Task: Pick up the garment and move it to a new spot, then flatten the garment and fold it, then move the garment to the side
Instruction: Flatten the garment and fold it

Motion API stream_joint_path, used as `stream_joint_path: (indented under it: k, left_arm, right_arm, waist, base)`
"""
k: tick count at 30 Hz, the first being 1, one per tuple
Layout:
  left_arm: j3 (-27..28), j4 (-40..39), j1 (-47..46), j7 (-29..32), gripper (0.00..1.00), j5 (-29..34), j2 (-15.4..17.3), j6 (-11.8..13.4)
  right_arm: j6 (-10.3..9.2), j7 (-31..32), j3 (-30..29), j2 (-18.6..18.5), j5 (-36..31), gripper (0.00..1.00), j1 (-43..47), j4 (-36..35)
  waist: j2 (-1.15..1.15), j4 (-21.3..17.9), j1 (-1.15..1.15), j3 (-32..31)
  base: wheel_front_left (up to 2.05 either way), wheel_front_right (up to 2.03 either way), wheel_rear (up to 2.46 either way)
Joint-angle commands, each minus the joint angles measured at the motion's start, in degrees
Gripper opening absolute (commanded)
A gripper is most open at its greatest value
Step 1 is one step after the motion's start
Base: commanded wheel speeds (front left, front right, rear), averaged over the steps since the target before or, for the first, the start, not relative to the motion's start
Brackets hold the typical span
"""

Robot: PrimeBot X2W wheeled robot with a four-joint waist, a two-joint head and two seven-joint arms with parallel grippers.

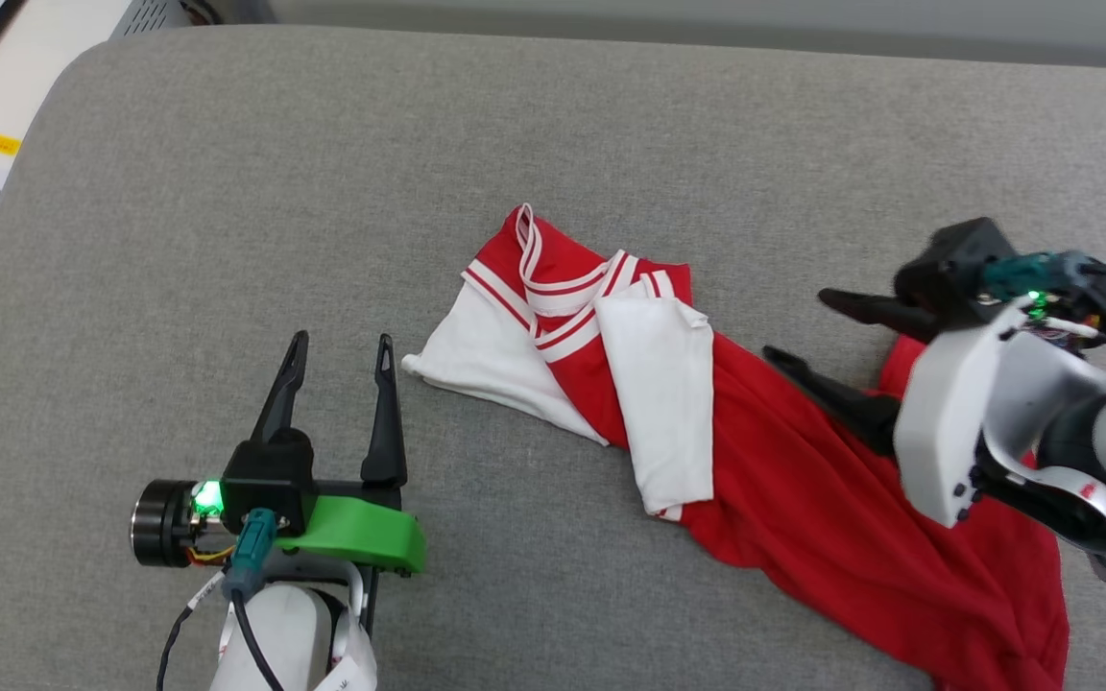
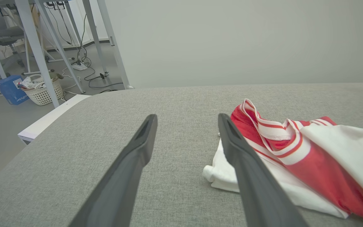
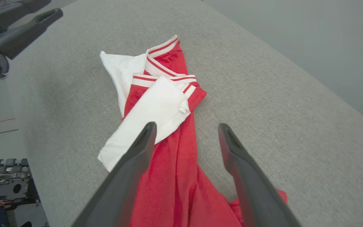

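The right gripper (image 3: 187, 126) hovers with its two long dark fingers spread wide and nothing between them, just above the red body of the red jersey-style shirt with white sleeves and striped trim (image 1: 803, 499). The shirt lies bunched in a twisted diagonal strip on the grey woven cushion (image 1: 227, 192), collar toward the far side and one sleeve folded over its front. I judge that flattening is the step in hand. The next move calls for pinching a hem or sleeve edge and drawing it outward.

The left gripper (image 1: 342, 341), also wide open and empty, waits just beside the other white sleeve. Nothing on the cushion blocks either arm. A white slatted basket (image 2: 44, 93) stands on the floor well apart.
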Motion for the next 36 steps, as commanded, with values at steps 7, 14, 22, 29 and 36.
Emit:
stream_joint_path:
  k: [7,14,22,29,36]
  left_arm:
    - [-1.8,-0.04,-2.69,-0.32,1.0,-1.18,-0.34,0.86]
    - [-3.53,0.0,-4.15,-0.32,1.0,-2.7,-0.36,2.0]
    - [-3.15,0.64,-3.58,-0.32,1.0,-2.82,-0.36,2.63]
    - [-2.15,1.05,-1.6,-0.32,1.0,-2.59,-0.36,2.72]
    - [-2.07,1.23,-0.19,-0.32,1.0,-2.33,-0.37,2.29]
  right_arm:
    - [-0.04,8.18,10.76,5.09,9.28,1.0,-7.83,9.34]
    - [-0.04,7.08,17.01,7.55,11.89,1.0,-9.01,17.68]
    - [-0.04,-4.53,21.98,5.47,10.59,0.0,-11.07,17.09]
    - [-0.04,-15.53,17.25,0.76,12.0,0.0,-8.98,12.71]
    - [-0.04,-20.25,6.72,-4.34,17.14,0.0,-2.65,16.38]
  waist:
    - [0.0,3.42,0.0,3.96]
    - [0.0,4.95,0.0,6.0]
    - [0.0,3.99,0.0,4.94]
    - [0.0,1.11,0.0,1.87]
    - [0.0,-1.44,0.0,1.01]
  base:
    - [0.0,0.0,0.0]
    - [0.0,0.0,0.0]
    - [0.0,0.0,0.0]
    - [0.0,0.0,0.0]
    - [0.0,0.0,0.0]
